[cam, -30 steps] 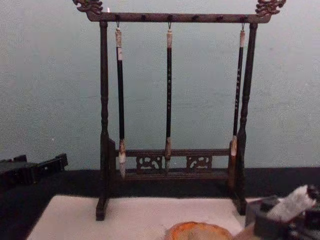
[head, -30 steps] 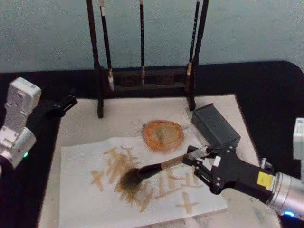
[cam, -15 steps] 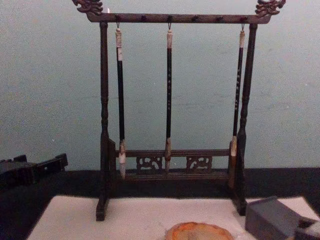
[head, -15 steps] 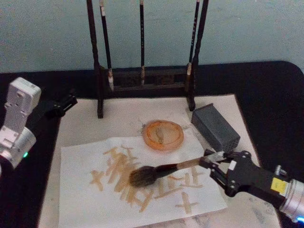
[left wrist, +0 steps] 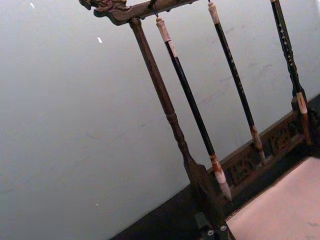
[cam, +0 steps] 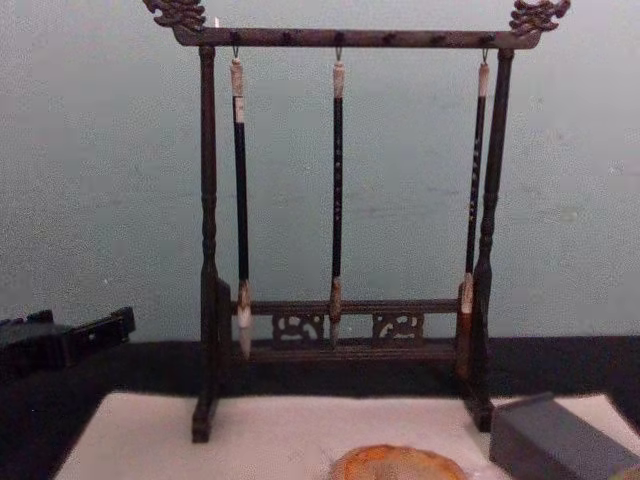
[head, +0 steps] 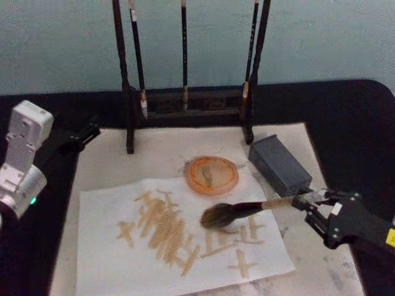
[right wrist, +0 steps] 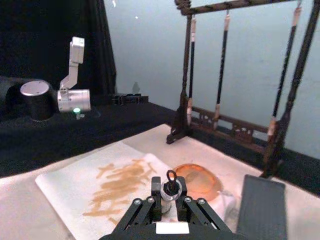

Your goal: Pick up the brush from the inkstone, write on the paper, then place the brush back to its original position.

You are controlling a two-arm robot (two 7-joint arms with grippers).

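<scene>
**Brush held almost level over the paper, hair end to the left**

At the counter's near right edge, the right gripper (head: 307, 203) has its fingers closed tight on the tail end of the brush (head: 250, 208). This one large brush lies almost level, with its long axis running across the counter. The pale handle points toward the right edge, and the bushy hair head points left and a little nearer the robot. The head is over the right part of the paper (head: 105, 265); whether the hairs touch the sheet cannot be told.

The single white sheet covers the near left of the counter's pale mat (head: 160, 151) and carries a cluster of brown strokes (head: 160, 225). Just beyond the brush head, at the paper's far edge, sits the one inkstone (head: 212, 175), apart from the brush. To its right, one grey block (head: 279, 164) lies near the mat's right edge.

Along the mat's far edge stands a dark wooden rack (head: 210, 102). Three slim brushes (head: 184, 49) hang upright from it, tips down. The left gripper (head: 91, 131) is parked by the counter's left edge, about level with the rack.
</scene>
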